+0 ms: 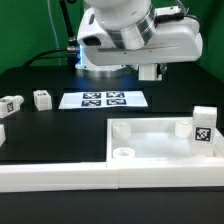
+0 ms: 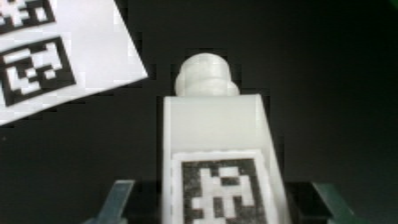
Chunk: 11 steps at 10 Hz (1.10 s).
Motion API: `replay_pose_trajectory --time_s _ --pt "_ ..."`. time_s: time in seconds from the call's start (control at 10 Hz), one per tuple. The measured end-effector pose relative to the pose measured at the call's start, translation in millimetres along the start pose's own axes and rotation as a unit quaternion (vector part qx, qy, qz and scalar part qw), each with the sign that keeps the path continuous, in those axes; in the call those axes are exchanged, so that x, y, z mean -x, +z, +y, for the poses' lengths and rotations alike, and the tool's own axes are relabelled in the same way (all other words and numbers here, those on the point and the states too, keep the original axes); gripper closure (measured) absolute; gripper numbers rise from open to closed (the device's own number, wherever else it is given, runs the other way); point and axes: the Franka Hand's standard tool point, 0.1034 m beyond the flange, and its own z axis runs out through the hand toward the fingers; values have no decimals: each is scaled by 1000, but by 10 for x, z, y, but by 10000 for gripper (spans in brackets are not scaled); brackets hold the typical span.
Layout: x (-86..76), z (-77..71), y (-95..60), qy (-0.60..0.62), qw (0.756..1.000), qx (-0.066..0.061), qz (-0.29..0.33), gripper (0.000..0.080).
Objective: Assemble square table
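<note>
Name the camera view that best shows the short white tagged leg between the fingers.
The wrist view: the short white plastic leg fills the frame, black-white tag and rounded tip clear, between the fingers. The exterior view shows the leg only as a small white block under the arm, beyond the flat white marker board.

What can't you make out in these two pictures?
1. Gripper: the arm hides it in the exterior view. The wrist view cuts its fingers off, so its grip on the leg is unclear.
2. Table top: cut by the exterior view's right edge.
3. Tag on the leg: blurred, cut off.
</note>
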Motion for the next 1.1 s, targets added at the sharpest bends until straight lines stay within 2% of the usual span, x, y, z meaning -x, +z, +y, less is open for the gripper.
replay_pose_trajectory --time_s 0.2,0.4,0.5,0.7,0.8,0.9,1.1 --pt "-71 -21 -93 -12 998 -3 59 512" --pt "-352 -69 -553 -33 993 -13 115 512" --pt "-519 -168 -856 -49 985 -19 166 512" --pt "-596 -299 -1187 -69 972 -14 224 512" --pt "-668 -327 -1223 -70 957 -19 282 512" --pt "-623 -299 -1147 -70 954 -17 292 512" --pt "-714 -308 -1202 -73 932 -16 354 512"
